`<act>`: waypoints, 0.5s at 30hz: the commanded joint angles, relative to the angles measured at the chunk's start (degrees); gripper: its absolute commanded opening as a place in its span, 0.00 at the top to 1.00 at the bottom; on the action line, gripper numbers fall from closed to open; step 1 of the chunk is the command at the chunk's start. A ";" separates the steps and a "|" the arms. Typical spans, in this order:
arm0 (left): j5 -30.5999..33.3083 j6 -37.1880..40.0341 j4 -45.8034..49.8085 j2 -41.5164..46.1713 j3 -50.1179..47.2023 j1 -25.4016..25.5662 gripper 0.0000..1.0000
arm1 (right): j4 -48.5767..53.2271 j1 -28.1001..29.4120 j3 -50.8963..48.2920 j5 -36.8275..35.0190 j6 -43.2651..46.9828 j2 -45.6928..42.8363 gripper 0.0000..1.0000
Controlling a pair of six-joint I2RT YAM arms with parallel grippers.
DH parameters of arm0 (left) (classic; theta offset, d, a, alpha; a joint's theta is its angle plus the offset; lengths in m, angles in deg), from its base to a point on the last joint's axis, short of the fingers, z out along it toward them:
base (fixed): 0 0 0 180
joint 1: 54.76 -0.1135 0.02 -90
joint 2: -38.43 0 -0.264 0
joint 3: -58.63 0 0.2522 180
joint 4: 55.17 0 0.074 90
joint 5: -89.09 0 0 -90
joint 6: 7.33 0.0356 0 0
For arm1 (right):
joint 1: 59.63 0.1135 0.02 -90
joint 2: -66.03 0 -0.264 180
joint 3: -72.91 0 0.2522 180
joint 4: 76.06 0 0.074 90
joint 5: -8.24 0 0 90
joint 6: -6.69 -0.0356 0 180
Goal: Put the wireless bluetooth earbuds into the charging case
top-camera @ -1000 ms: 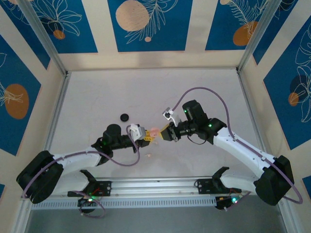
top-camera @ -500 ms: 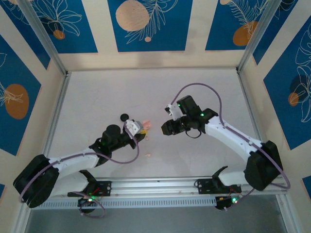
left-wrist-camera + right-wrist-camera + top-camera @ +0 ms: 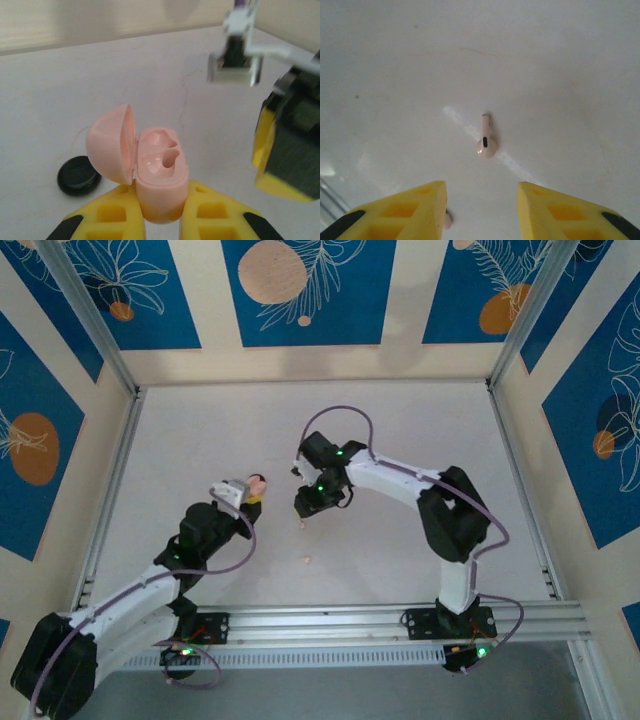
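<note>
One pink case [image 3: 159,167] is gripped by the left claw [image 3: 161,212]; the right claw [image 3: 480,207] is spread apart above a pink earbud [image 3: 486,143].

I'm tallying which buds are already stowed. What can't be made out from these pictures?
- Left wrist: the pink case, held by the left gripper, has glossy wells; glare leaves their contents unclear.
- Right wrist: a pale bit by the bottom edge is half hidden behind a finger of the right gripper; unidentifiable.
- Top: the speck on the table is too small to name.

The charging case [image 3: 157,175] and earbud [image 3: 486,142] are pale pink, the round case [image 3: 78,175] black.
</note>
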 commanded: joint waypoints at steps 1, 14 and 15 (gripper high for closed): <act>1.21 -1.72 3.97 3.64 -1.10 -1.55 0.88 | 5.30 1.54 3.82 -2.75 1.56 4.55 0.59; 1.02 -1.20 4.56 6.62 -2.42 -2.46 0.88 | 7.60 3.33 8.64 -4.42 2.95 12.82 0.63; 1.02 -1.17 4.52 6.56 -2.51 -2.49 0.88 | 7.89 3.46 8.44 -4.75 2.97 12.90 0.64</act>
